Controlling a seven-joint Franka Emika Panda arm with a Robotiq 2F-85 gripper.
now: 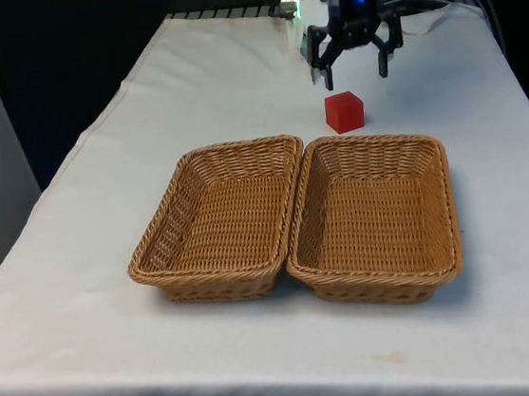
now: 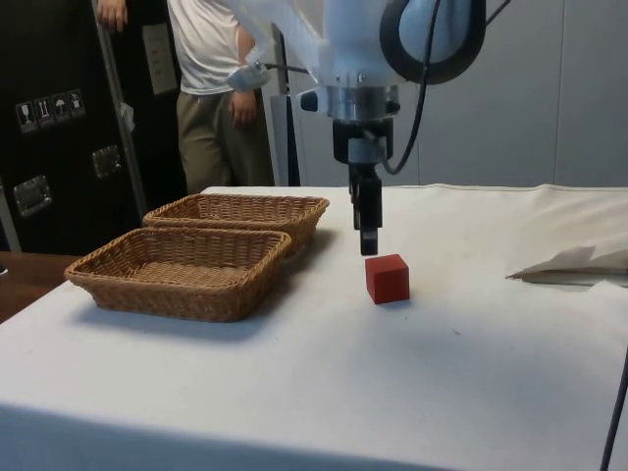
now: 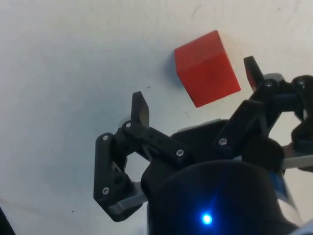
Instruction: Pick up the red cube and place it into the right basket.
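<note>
The red cube (image 1: 344, 111) rests on the white cloth just behind the far edge of the right basket (image 1: 437, 164). In the side view the cube (image 2: 387, 278) lies right of the two baskets. My gripper (image 1: 357, 76) hangs open a little above the cube, fingers spread wide. In the side view the gripper (image 2: 368, 238) hovers just above the cube's near top edge. The wrist view has the cube (image 3: 207, 68) lying ahead of the spread gripper (image 3: 195, 93), between the two fingertips, nearer the right one.
The left basket (image 1: 187, 173) stands touching the right one, both wicker with nothing inside. In the side view the baskets (image 2: 147, 277) lie left of the cube. A person (image 2: 211, 88) stands behind the table. Crumpled cloth (image 2: 574, 263) lies at that view's right.
</note>
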